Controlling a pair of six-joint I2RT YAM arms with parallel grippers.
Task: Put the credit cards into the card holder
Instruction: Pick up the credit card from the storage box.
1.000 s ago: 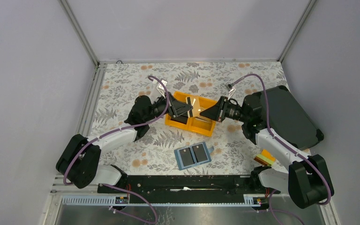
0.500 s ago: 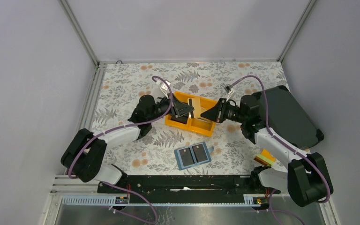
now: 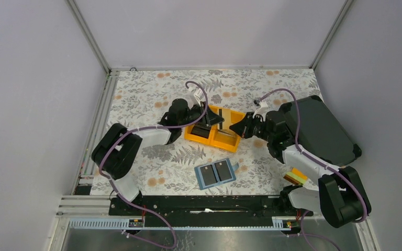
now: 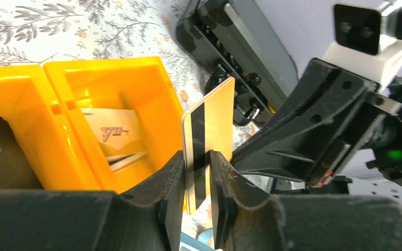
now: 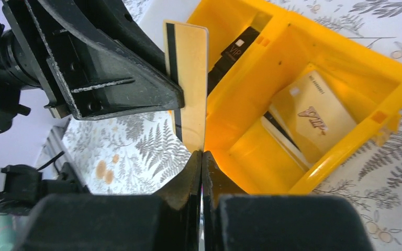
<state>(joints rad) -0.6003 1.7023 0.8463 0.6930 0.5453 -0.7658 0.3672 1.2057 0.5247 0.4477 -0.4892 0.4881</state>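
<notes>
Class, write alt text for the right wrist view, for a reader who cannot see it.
The right claw pinches the bottom edge of an upright gold credit card with a black stripe. The left claw sits at the card's left, and an orange bin behind holds more cards.

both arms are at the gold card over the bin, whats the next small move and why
Probably back the left gripper off the gold card. The right gripper is shut on its edge and the left jaws look parted around it, so the handover seems made; once clear, the right can carry it to the card holder.
</notes>
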